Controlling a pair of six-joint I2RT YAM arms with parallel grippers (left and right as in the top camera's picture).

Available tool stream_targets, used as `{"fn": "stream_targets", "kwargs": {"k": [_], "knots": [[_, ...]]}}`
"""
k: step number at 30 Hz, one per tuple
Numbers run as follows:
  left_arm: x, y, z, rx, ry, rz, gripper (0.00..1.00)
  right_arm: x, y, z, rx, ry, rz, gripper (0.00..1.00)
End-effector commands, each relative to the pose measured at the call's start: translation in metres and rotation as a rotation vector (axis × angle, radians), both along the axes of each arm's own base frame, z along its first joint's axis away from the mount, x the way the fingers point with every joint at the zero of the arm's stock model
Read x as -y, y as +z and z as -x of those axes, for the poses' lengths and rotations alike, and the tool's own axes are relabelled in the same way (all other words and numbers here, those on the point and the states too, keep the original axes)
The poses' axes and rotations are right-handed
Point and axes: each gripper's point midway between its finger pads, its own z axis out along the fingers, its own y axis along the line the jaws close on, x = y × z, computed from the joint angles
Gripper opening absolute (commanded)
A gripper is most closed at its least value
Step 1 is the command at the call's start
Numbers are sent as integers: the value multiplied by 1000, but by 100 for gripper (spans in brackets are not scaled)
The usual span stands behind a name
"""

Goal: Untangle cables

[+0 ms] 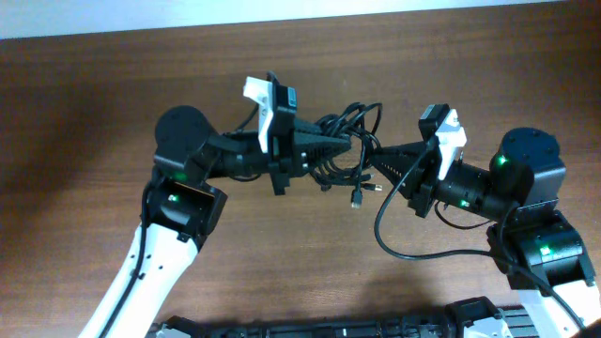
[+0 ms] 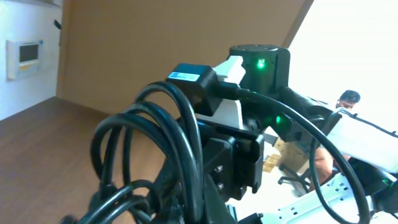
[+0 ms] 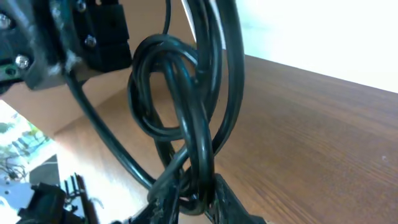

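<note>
Wide brown wood-grain table (image 1: 94, 94), matte, with a pale wall along its far edge. Both arms reach in and meet at centre. Left gripper (image 1: 329, 150) is at the knot, its jaws closed on the cords. Right gripper (image 1: 377, 167) comes in from the other side with its jaws slightly open at the cables (image 1: 349, 131). The wrist view shows the glossy black cords (image 3: 193, 124) funnelling down into the fingers (image 3: 214, 196). The bundle sits between the two grippers in tangled, crossing loops. Two small plugs (image 1: 357, 199) dangle below.
</note>
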Motion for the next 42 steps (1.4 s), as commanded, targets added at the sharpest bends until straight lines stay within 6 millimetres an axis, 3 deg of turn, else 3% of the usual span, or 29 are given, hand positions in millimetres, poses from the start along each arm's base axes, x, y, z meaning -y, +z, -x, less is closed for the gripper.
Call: {"fn": "stream_targets", "kwargs": {"k": [1,5,7,8,10,13,19,21,24,25,27,28,32,38,42], "knots": [[3,7,6,31,-1,13,0,-6,9,9,26,63,-21,26],[3,7,6,31,1,14,0,-6,9,9,25,62,-20,34],[3,7,8,31,-12,11,0,-6,9,9,25,61,-20,56],[3,7,9,31,-16,11,0,-6,9,8,25,61,-19,56],[3,7,9,31,-17,11,0,-6,9,8,25,61,-20,50],[3,7,6,30,3,13,0,-6,9,9,25,61,-20,6],[3,6,-4,15,57,14,0,-6,8,9,18,61,-19,4],[3,6,-4,15,56,14,36,-3,1,6,-8,31,-3,4],[3,6,1,17,26,10,57,4,-9,2,-38,-19,30,4],[3,5,3,18,16,9,67,4,-12,3,-29,-11,47,4],[3,5,3,18,17,10,97,4,-17,6,-24,6,75,4],[3,6,2,20,20,11,100,4,-18,7,-32,7,75,4],[4,-1,1,-20,20,-9,87,-7,-14,24,29,137,69,4],[5,-28,-1,-161,20,-85,68,-7,-16,24,22,137,72,4],[5,-22,-1,-126,22,-67,64,-6,-21,28,5,145,86,4]]}}
